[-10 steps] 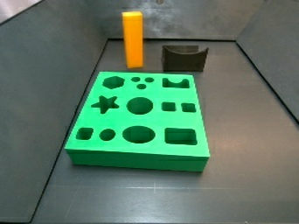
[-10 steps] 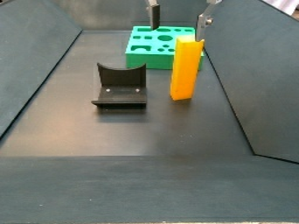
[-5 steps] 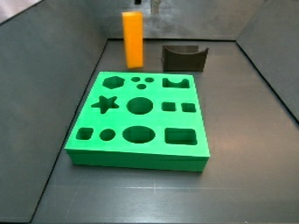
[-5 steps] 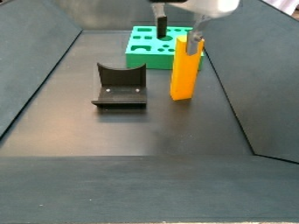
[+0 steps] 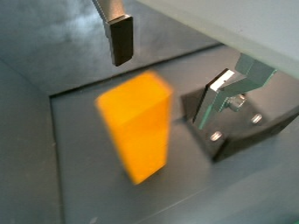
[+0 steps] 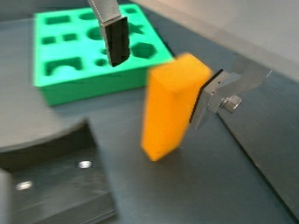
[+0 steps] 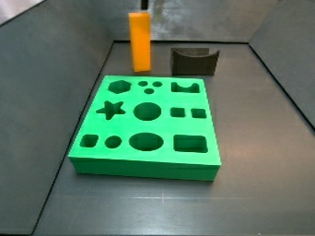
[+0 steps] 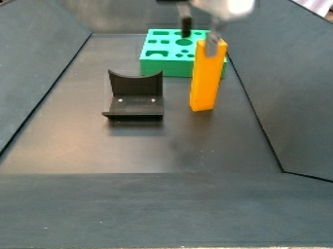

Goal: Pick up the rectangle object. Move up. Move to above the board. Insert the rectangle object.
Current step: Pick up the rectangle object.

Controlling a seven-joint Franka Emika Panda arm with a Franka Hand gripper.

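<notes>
1. The board (image 7: 147, 124) lies flat on the dark floor (image 7: 259, 175), nearest the camera in a side view, its shaped holes all open; in a wrist view it appears beyond my fingers (image 6: 76, 48).
2. The rectangle object (image 7: 142, 42) stands upright on the floor just behind the board's far left corner; in a side view (image 8: 207, 75) it rises beside the board's near right corner, base on the floor.
3. My gripper (image 6: 163, 57) is low over the top of the rectangle object, the jaws spread wide on either side of it. One dark-padded finger (image 6: 114, 37) hangs clear of the block; the other finger (image 6: 214, 92) stands just beside the block's far face, and I cannot tell for certain whether it touches. I have hold of nothing.
4. In a wrist view (image 5: 138, 122) the block's orange top sits between my fingers (image 5: 121, 39), blurred.
5. The fixture (image 7: 194, 61) stands to the right of the block, apart from it; in a side view (image 8: 132, 94) it sits left of the block.
</notes>
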